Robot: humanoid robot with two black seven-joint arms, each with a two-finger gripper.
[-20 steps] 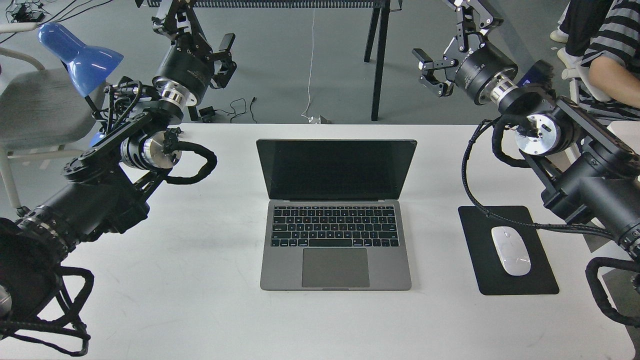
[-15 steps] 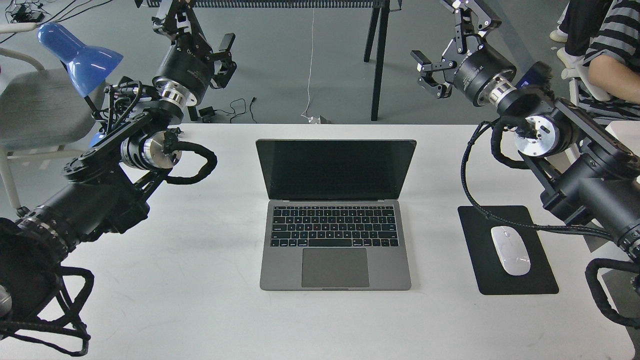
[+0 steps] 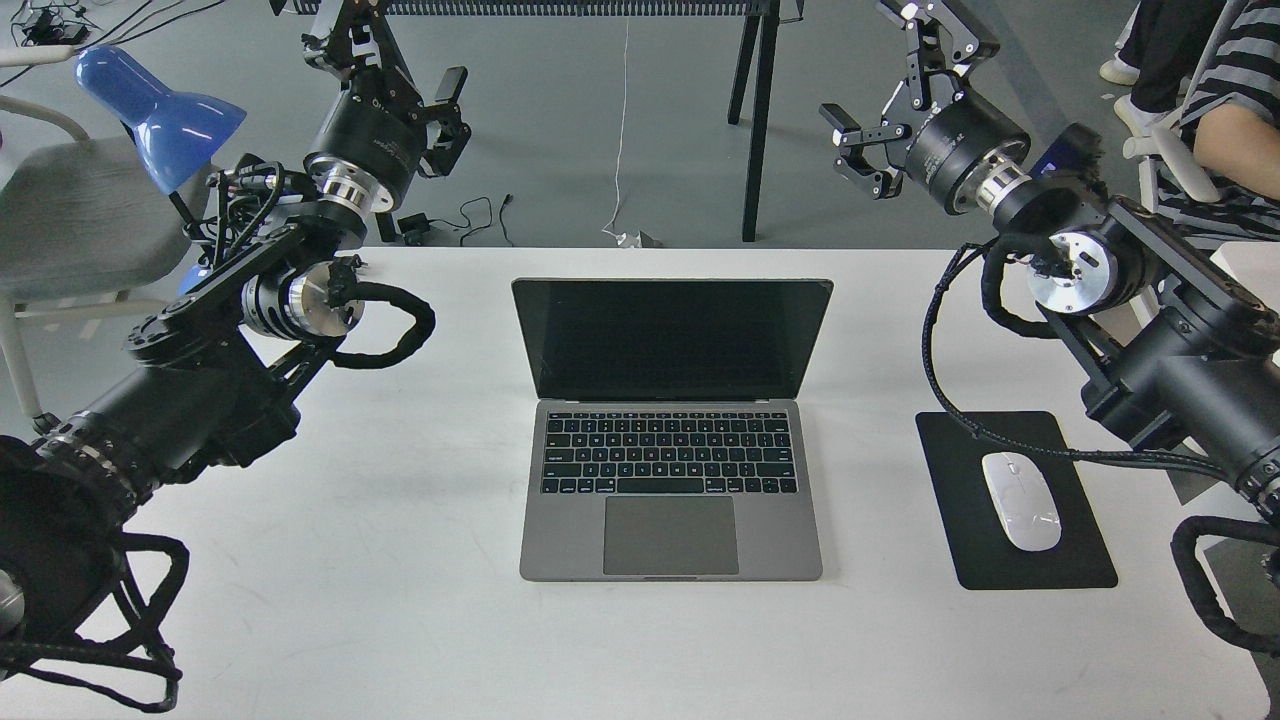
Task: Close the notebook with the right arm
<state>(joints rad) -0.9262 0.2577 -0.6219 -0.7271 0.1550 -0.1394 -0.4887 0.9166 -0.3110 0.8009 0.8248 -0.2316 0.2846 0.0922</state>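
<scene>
The notebook (image 3: 670, 470) is a space-grey laptop lying open in the middle of the white table (image 3: 400, 600). Its dark screen (image 3: 672, 338) stands upright and its black keyboard and trackpad face me. My right arm (image 3: 1130, 300) comes in from the right. Its gripper (image 3: 895, 85) is open and empty, raised beyond the table's far edge, up and to the right of the screen's top right corner. My left gripper (image 3: 400, 60) is open and empty, raised at the far left, well away from the notebook.
A white mouse (image 3: 1020, 500) lies on a black mouse pad (image 3: 1060, 570) right of the notebook, under the right arm's cable. A blue desk lamp (image 3: 160, 110) and a grey chair stand at far left. A person in a striped shirt (image 3: 1220, 90) sits at far right.
</scene>
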